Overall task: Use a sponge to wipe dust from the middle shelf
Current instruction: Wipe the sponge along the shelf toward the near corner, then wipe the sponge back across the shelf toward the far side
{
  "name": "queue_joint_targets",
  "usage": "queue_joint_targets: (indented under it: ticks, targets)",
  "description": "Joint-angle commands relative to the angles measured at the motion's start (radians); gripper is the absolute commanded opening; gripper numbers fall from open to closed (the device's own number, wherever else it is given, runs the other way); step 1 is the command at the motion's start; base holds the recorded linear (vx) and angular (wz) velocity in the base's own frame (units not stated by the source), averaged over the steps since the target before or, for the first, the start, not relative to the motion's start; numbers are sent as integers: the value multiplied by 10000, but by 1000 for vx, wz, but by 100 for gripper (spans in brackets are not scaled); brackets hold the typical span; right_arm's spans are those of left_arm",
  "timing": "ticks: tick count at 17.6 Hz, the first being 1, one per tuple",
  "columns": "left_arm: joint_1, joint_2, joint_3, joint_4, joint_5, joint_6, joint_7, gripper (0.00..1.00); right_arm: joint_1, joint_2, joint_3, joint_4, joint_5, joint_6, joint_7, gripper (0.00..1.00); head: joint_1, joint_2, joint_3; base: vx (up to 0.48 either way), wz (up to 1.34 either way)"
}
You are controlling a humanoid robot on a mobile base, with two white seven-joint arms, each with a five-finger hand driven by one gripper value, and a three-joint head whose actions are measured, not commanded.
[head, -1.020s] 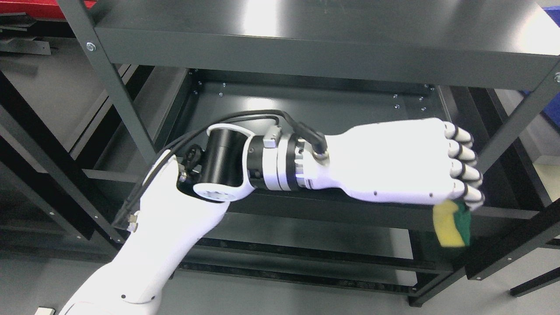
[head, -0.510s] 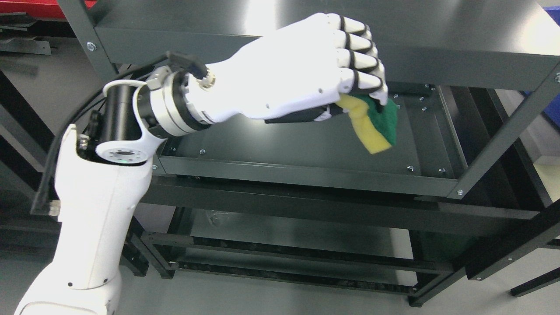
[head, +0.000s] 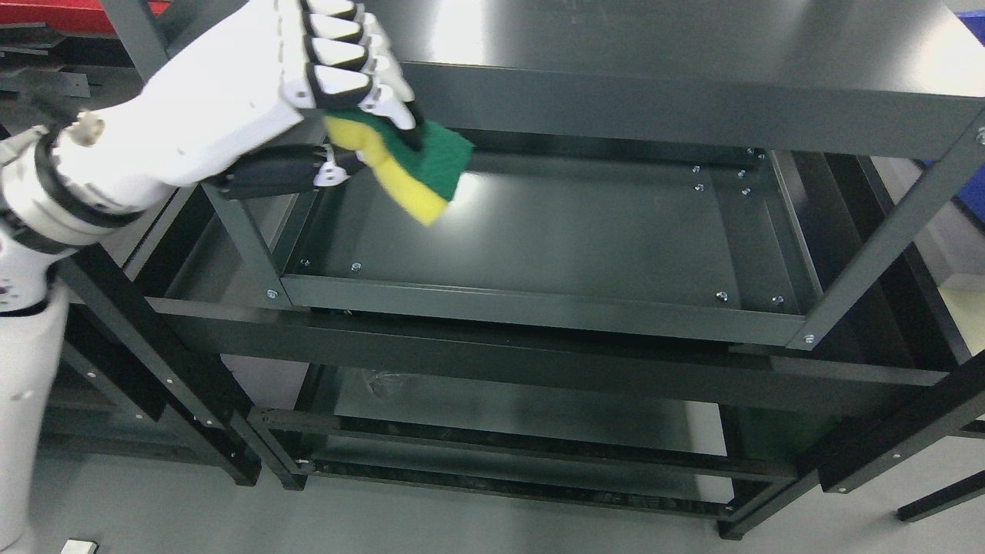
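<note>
Change: the left hand [head: 254,100] has swung from the far right front of the rack, up and across to the upper left corner within a second; the camera has not moved, since the frame posts sit where they were.
Hand state: fingers curled tight over the top of the sponge [head: 412,169], thumb pressed beneath; yellow foam and green scouring face jut out past the fingertips.
Sponge place: at the hand's tip, hanging over the back left part of the middle shelf [head: 554,231], seemingly lifted clear of it rather than pressed down.
Meaning for task: probably the end of a sweep or a repositioning, with the next stroke needing the sponge lowered onto the panel.
Surface: dark grey metal tray with raised lips and corner bolts, glossy, glare beside the sponge; no dust discernible.
Room: top shelf's front edge behind the hand; lower shelf [head: 523,412] below; grey floor [head: 385,515].
Right arm: out of sight.
</note>
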Motion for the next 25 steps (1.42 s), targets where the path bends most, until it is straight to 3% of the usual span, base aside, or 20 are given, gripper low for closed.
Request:
queue_joint_targets:
  ticks: [1, 3, 7, 10, 13, 14, 16, 25]
  targets:
    - [2472, 5152, 3931, 148, 1931, 4, 23, 0, 6, -175, -2, -174, 0, 8, -12, 100, 0, 0, 0, 0, 0]
    - [3743, 5614, 5695, 287, 1947, 4, -23, 0, -9, -175, -2, -174, 0, 8, -12, 100, 0, 0, 0, 0, 0]
    - [4748, 5463, 5752, 211, 1916, 4, -69, 0, 6, -175, 14, -174, 0, 8, -12, 100, 0, 0, 0, 0, 18]
    - [4184, 5279, 4528, 12, 1916, 4, 54, 0, -9, -175, 14, -174, 0, 8, -12, 100, 0, 0, 0, -4, 21]
    - [2057, 4515, 2307, 12, 1642, 4, 39, 0, 6, -175, -2, -174, 0, 8, -12, 100, 0, 0, 0, -1, 8]
    - [1107, 3540, 1175, 12, 1124, 4, 38, 0, 6, -175, -2, -174, 0, 8, -12, 100, 0, 0, 0, 0, 0]
    - [394, 1682, 94, 12, 217, 4, -130, 0, 6, -175, -2, -174, 0, 8, -12, 100, 0, 0, 0, 0, 0]
    - [-2015, -4378, -3512, 348, -3172, 4, -683, 0, 6, -175, -2, -174, 0, 8, -12, 100, 0, 0, 0, 0, 0]
